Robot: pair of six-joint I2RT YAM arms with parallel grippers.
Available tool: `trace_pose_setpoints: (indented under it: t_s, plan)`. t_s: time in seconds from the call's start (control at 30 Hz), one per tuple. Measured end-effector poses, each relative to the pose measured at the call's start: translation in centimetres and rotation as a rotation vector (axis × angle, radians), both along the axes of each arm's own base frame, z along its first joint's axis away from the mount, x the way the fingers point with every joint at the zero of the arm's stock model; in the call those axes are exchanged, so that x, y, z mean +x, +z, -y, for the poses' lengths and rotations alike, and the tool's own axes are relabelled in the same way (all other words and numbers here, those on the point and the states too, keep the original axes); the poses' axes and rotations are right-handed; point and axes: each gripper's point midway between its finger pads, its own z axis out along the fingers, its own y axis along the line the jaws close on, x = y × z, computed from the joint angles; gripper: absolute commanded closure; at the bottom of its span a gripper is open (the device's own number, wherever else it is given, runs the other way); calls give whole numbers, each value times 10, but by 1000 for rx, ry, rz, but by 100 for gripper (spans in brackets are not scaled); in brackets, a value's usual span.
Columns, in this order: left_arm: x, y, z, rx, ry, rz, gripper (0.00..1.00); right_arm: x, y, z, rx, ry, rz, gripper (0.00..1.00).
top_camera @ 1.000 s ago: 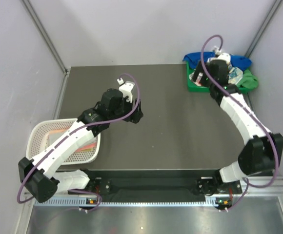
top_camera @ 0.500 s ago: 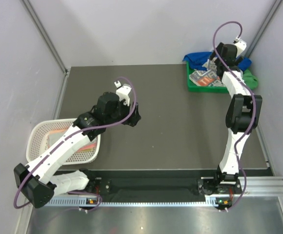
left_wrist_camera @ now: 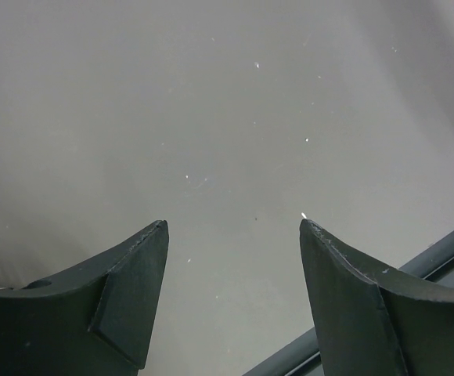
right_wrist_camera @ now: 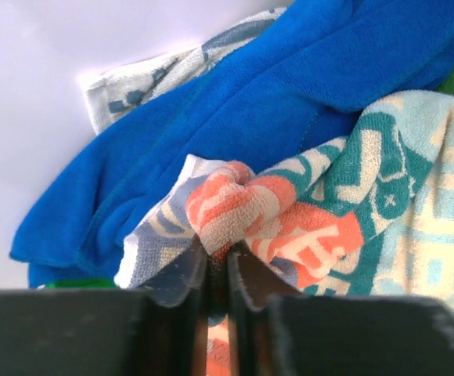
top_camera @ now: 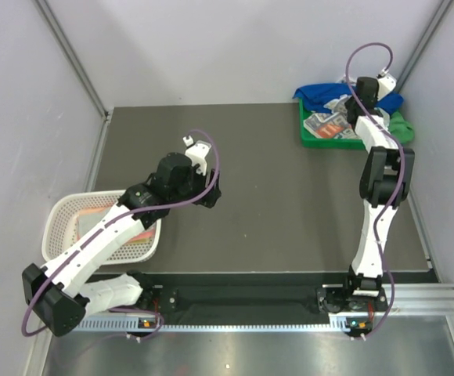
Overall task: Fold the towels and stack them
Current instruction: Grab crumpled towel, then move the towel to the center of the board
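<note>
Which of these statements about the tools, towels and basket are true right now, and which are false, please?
1. The right tool is pinching a fold of the orange-and-teal towel. True.
2. The left tool grips a cloth. False: its jaws stand open above the bare table, holding nothing.
3. The blue towel touches the orange-and-teal towel at the green tray. True.
4. The white basket sits at the table's right edge. False: it sits at the left edge.
</note>
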Motion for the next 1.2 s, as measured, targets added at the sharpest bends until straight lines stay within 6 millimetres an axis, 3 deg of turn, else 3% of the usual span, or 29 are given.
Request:
trace_pose_setpoints:
  t_s: [0.1,0.2,0.47,0.6,0.7,0.8,0.93,1.03,1.2]
  plan:
    - [-1,2,-1,-3,1,6,27,-8,14,-3,13,8,7,100]
    - [-2,6,-3,-9,5,18,27,-15,47,-6,19,28,44,100]
    - [-2,13,-8,-15,24,44,27,-52,186,-25,16,133,256,100]
    - [-1,16,-10,-21,41,52,27,-80,243,-50,22,224,341,100]
    - [-1,19,-12,-33,63,54,27,-107,270,-73,23,278,386,100]
    - [0,21,-14,-45,89,53,26,-142,275,-123,36,363,388,100]
    - [3,21,-17,-56,133,50,25,-192,258,-201,58,498,376,100]
    - [6,22,-21,-67,175,46,24,-240,226,-247,88,566,361,100]
    - [10,22,-25,-101,240,30,24,-339,148,-284,135,646,301,100]
